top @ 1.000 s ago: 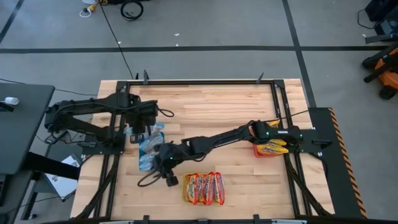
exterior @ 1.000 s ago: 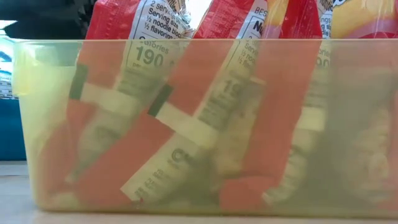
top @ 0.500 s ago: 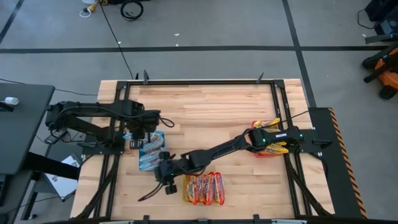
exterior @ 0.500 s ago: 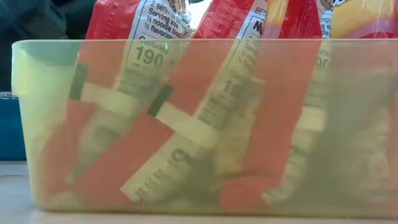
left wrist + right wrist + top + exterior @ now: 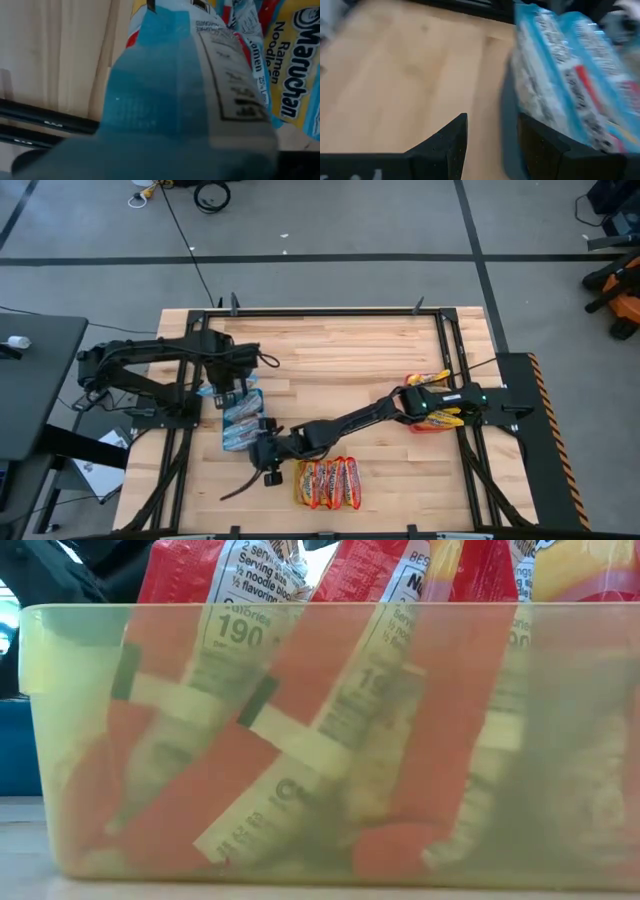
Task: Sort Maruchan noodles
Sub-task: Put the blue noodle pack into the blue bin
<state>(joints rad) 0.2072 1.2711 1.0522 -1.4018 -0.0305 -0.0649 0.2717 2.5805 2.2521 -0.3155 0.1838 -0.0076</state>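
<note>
While red-orange Maruchan packets (image 5: pixel 327 483) stand in a translucent yellow tray (image 5: pixel 40 740) at lower centre, glossy blue-and-silver ones (image 5: pixel 241 420) fill the blue tray (image 5: pixel 507 125) centre-left. Left gripper (image 5: pixel 226 392) pinches a blue packet (image 5: pixel 170 75); right gripper (image 5: pixel 268 467) is spread, empty.

My left arm reaches in from nine o'clock, its links folded back near the table edge, and the left gripper (image 5: pixel 232 383) hangs at about the nine o'clock side of the table, pointing down. Its own wrist camera is blocked right up close, so I can't make out its fingers. My right arm stretches long and low from its base at three o'clock across toward seven o'clock. The right gripper (image 5: pixel 268 465) sits low there, its two dark fingers (image 5: pixel 442 145) standing apart with a clear gap between them.
</note>
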